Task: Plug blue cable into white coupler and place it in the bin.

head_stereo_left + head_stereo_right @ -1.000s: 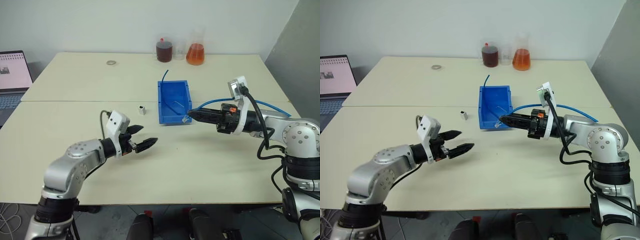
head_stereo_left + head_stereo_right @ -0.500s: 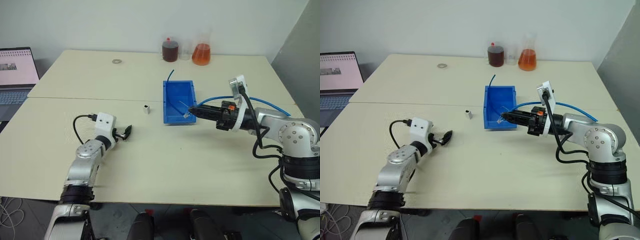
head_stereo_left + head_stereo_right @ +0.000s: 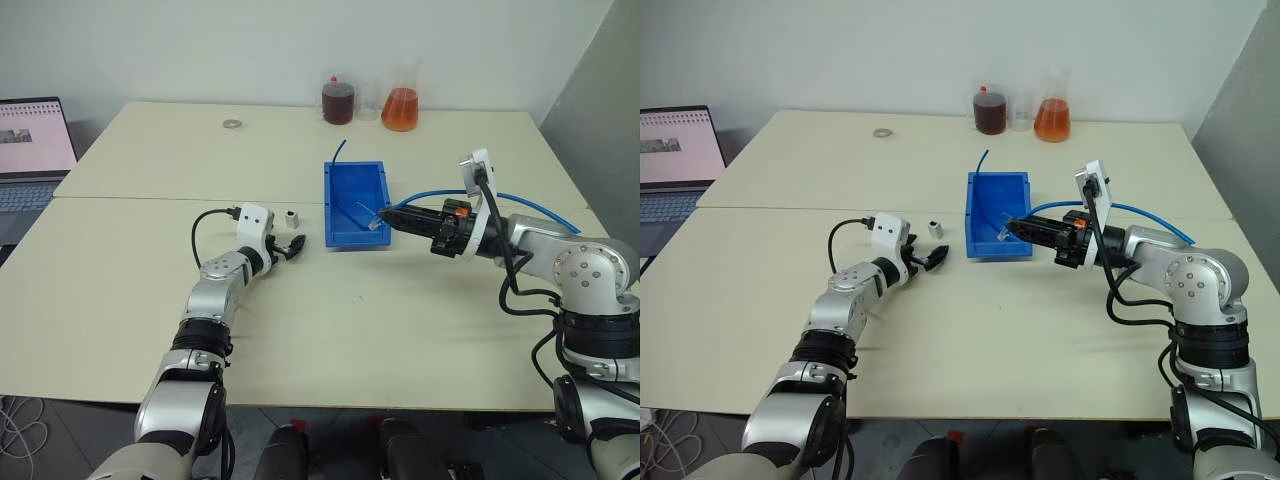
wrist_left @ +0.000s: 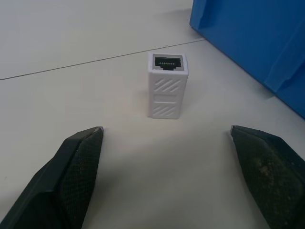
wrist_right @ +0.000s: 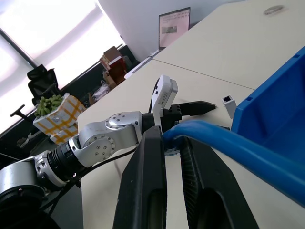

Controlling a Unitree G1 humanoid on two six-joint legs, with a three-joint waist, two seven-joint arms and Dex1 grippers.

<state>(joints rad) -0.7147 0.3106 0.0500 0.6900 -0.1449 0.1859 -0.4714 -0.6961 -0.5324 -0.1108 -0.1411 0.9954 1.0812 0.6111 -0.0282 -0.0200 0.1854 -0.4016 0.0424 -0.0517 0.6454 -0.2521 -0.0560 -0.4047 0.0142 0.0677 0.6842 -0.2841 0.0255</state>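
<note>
Just ahead of the left gripper [image 4: 167, 136], the coupler [image 4: 167, 85] stands upright on the table [image 3: 330, 310] beside the bin [image 3: 352, 190], centred between the wide-open fingers [image 4: 78, 157], socket facing up. The left arm is clearly the nearer one, so the grasp probably needs only a short advance. The right gripper [image 3: 385, 217] is clamped on the cable [image 5: 228, 143], plug over the bin's near end.

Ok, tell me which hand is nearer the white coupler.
Left. The left hand sits open just short of the white coupler; the right hand holds the blue cable beside the bin.
</note>
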